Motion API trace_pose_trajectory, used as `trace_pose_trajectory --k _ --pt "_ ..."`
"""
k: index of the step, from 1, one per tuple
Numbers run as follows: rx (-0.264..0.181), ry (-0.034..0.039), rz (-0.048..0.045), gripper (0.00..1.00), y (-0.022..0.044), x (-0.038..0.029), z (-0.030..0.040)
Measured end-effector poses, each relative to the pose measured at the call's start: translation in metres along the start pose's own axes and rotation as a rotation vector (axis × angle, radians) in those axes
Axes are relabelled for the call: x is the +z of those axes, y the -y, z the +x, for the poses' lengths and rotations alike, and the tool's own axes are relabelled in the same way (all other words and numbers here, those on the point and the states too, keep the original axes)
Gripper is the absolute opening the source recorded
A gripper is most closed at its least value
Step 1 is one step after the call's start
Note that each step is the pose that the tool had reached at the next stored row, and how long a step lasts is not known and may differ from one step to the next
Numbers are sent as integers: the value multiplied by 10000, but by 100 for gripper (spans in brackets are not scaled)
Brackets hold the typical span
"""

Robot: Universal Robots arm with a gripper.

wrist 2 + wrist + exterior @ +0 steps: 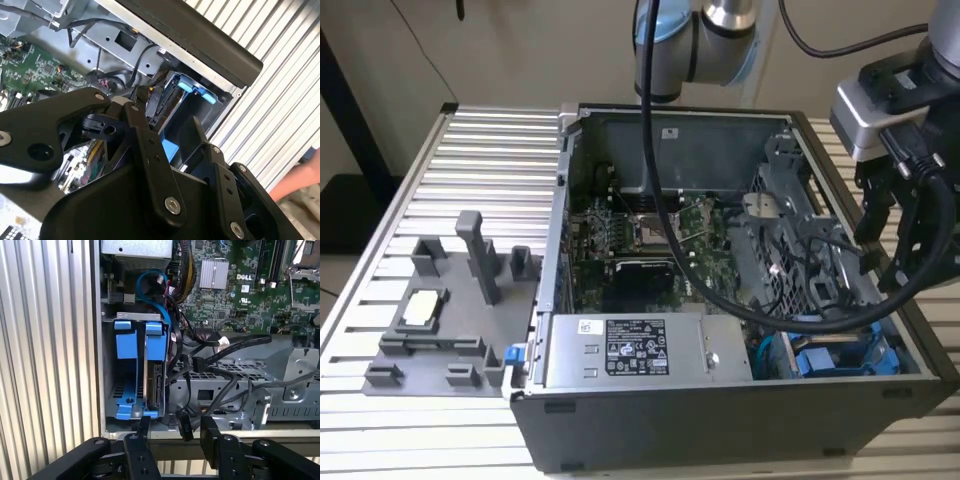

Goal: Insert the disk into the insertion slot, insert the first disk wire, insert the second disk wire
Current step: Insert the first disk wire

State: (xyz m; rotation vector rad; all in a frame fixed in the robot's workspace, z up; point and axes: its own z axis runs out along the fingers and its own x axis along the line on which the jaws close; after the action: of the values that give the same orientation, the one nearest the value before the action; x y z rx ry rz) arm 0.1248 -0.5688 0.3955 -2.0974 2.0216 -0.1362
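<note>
Closest to the lens in the first wrist view are my two black fingers (142,432), spread well apart and pinching nothing. A small black plug (184,429) on the end of a dark cable hangs in the gap between them; I cannot tell whether either finger touches it. Just beyond the fingertips sits the slot (120,387), a grey metal bay with bright blue rails, in a corner of the open computer case (720,420). The disk (155,385) is already inside it, standing on its thin edge in its blue frame, on the side of the bay nearer the tangle of cables (225,375). Its narrow edge faces me, running lengthwise along the blue rails. In the exterior view my fingers hang over the case wall at the exterior view's right, above the blue bay in the lower right of that frame. The case stands on a ribbed metal surface (470,150).
</note>
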Motion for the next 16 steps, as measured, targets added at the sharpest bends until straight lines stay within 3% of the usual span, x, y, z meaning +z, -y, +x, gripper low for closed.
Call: trace_pose_trajectory --k 8,10,14,16 --pt "-2 1 17 51 -14 54 -4" --pt "-5 1 31 37 -15 58 -4" --pt "-9 -7 43 37 -16 62 -5" --pt "-20 -54 41 35 -16 62 -8"
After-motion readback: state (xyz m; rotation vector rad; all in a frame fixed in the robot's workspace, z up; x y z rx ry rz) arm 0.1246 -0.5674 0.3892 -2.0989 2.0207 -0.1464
